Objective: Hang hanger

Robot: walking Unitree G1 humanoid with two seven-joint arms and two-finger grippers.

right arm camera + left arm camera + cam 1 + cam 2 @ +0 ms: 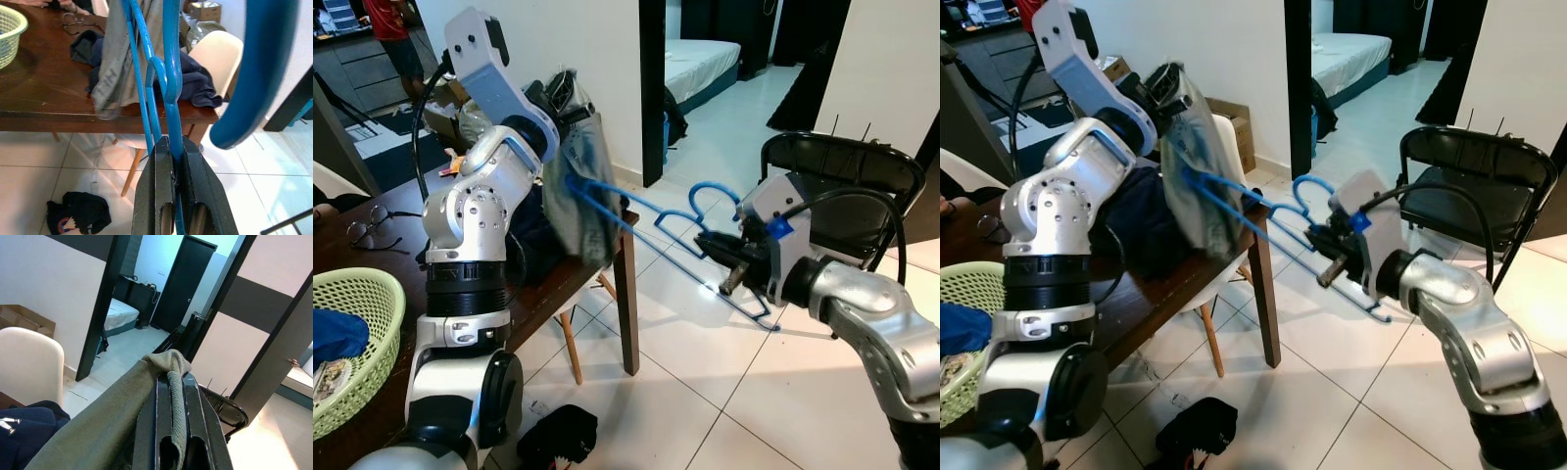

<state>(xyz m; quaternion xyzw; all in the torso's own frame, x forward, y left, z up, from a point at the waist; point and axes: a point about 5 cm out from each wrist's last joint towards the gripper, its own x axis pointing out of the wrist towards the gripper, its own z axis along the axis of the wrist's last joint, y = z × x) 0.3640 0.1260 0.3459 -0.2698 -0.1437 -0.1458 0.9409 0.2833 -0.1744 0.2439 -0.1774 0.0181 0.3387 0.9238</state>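
My right gripper (729,262) is shut on a blue plastic hanger (677,238), held out over the tiled floor. One arm of the hanger (146,98) reaches into a grey-green garment (576,186). My left gripper (172,440) is shut on the top of that garment (117,421) and holds it up above the table corner. The garment (1197,176) hangs limp beside the dark wooden table (563,279).
Dark blue clothes (195,83) lie on the table, with glasses (367,230) and a green basket (357,333) further along. A black folding chair (847,186) stands behind my right arm. A cream chair (215,56) is tucked under the table; a black item (558,441) lies on the floor.
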